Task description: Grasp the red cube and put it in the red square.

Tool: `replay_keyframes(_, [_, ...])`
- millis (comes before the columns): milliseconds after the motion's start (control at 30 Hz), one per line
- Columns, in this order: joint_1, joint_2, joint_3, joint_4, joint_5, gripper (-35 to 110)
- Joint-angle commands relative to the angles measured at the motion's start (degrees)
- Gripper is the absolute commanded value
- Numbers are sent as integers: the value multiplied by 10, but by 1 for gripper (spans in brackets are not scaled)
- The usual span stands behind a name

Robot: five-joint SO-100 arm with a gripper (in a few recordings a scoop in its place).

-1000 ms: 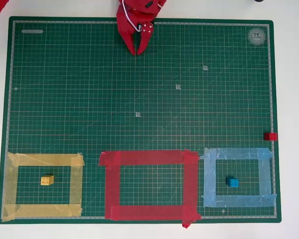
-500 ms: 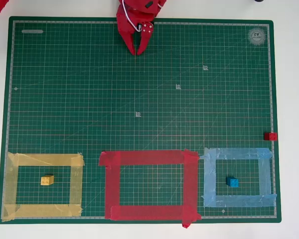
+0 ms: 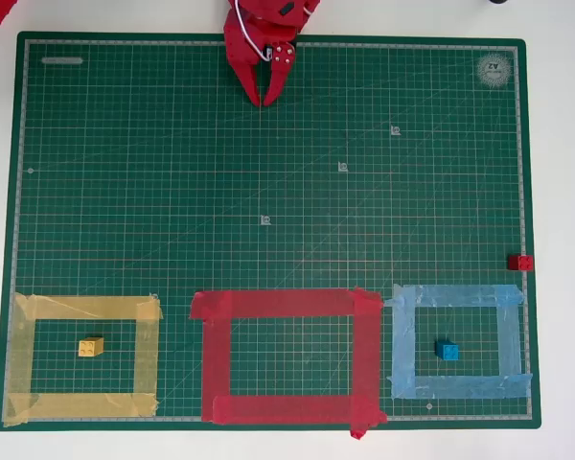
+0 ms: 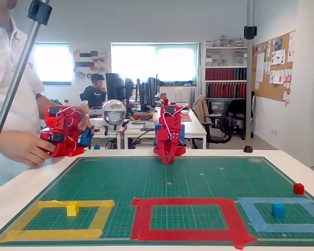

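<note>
Nearest me on the green mat [image 4: 167,172], the red square [image 4: 187,217] lies empty, only grid inside its tape. The yellow cube [image 4: 72,208] and blue cube [image 4: 278,210] sit in their own outlines to either side. The red cube [image 3: 520,262] waits at the mat's right edge, just above the blue outline, untouched. At the far end the gripper [image 3: 266,96] hangs tips-down with jaws pressed together, holding nothing. I'd say everything is yet to do.

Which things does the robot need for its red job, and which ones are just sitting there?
For the job:
- tiny red studded cube at the mat's right edge
- red tape square
- robot's red fingers, shut

Just sitting there:
- yellow cube in yellow tape outline
- blue cube in light blue tape outline
</note>
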Motion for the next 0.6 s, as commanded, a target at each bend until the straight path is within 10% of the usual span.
replay_keyframes(0, [8, 21, 4, 6, -4, 1])
replay_keyframes(567, [-29, -26, -42, 0, -9, 1])
